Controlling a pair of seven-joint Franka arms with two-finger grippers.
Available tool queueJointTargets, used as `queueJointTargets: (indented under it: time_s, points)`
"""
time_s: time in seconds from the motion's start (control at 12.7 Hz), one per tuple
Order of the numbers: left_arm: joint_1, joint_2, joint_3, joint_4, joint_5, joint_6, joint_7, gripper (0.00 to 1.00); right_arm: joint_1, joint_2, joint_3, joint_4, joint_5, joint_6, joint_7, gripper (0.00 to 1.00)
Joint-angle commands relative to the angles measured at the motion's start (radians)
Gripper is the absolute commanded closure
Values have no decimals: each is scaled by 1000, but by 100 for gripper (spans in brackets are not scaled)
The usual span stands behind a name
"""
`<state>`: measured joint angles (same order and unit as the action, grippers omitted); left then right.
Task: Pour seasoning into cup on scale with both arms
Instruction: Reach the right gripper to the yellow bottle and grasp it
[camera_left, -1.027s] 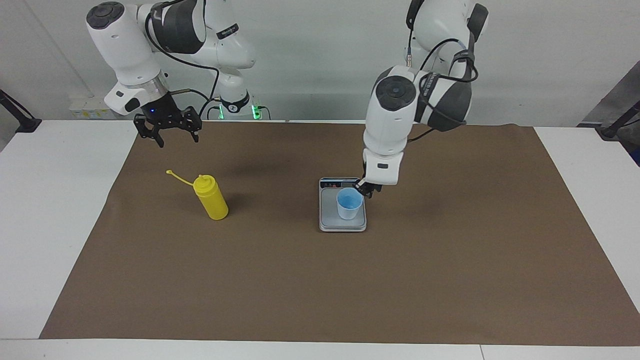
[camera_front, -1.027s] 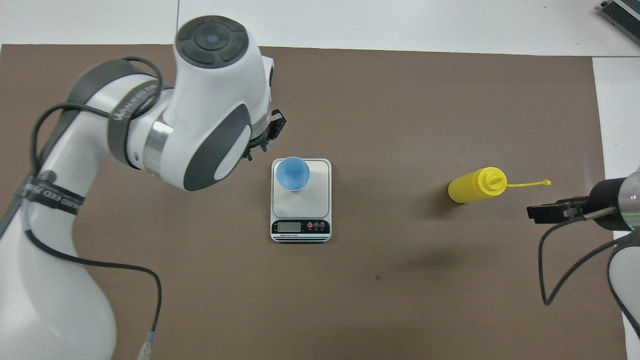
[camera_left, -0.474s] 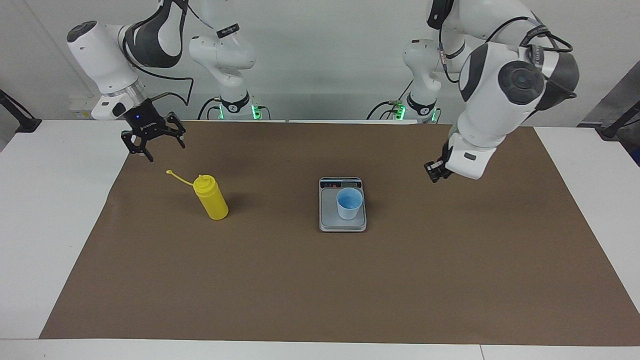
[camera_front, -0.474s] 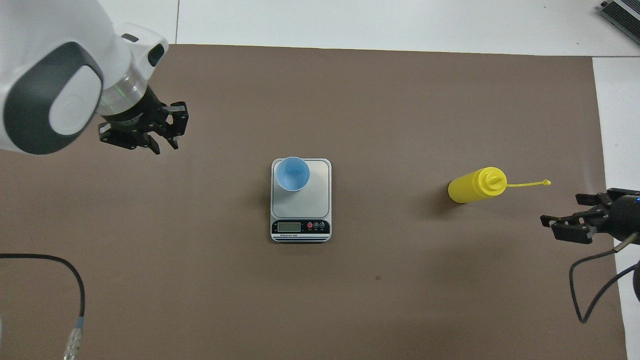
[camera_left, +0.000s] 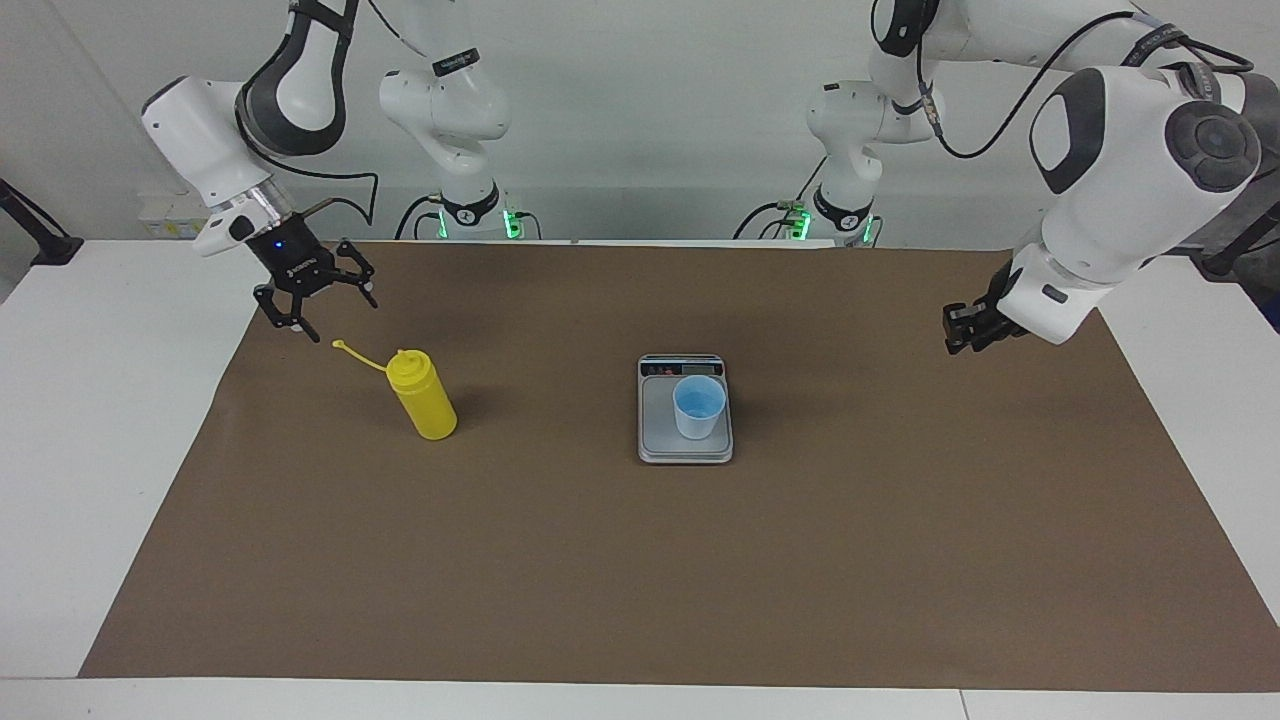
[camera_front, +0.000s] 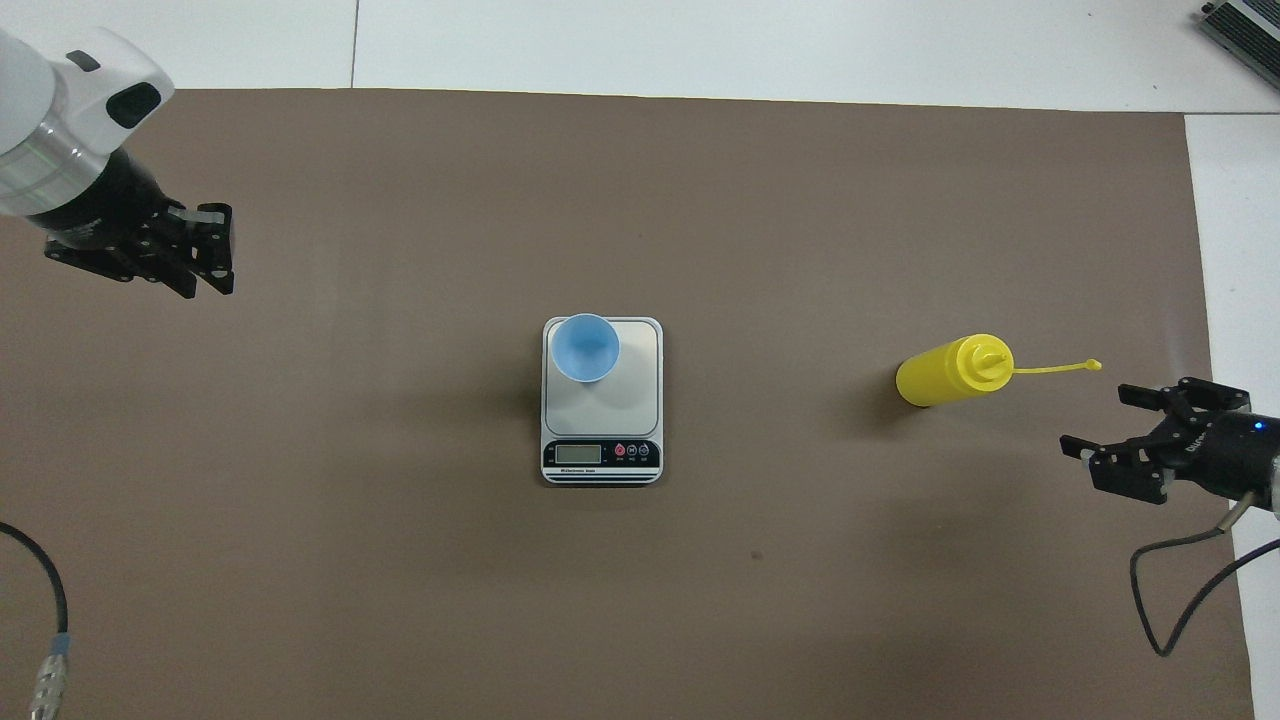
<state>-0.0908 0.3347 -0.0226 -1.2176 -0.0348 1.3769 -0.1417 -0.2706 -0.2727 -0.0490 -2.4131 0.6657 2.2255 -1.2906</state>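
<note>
Cup (camera_left: 699, 406) sits on scale (camera_left: 655, 410), ready for the pour. Seasoning (camera_left: 424, 397) upright, well apart toward right arm's end. Right gripper (camera_left: 317, 297) spread empty near its strap. Left gripper (camera_left: 962, 327) empty, its closure unclear.

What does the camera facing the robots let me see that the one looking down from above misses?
Only the facing view shows most of the two arms, their bases with green lights at the table's edge, the wall, and the bottle and cup from the side. Only the overhead view shows the scale's display and buttons head-on, and straight down into the cup. Both show the yellow seasoning bottle standing on the brown mat, the blue cup on the scale, the right gripper with jaws open over the mat near the bottle's cap strap, and the left gripper off toward its own end.
</note>
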Motion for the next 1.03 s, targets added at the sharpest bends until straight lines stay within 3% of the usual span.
queueJointTargets:
  time_s: [0.0,0.4,0.71,0.95]
  points:
    - [36,-91,-3,-175,-8,105,70,66,-22,39,4,-24,109,20,-146,0]
    - [34,-190,-3,-363,-8,158,62,60,-41,122,4,-64,366,20,-412,0]
    - [39,-354,-3,-619,-8,318,71,59,-18,206,6,-73,596,22,-608,0]
    - [80,-420,-3,-629,-8,307,83,48,45,247,6,-72,731,52,-667,0]
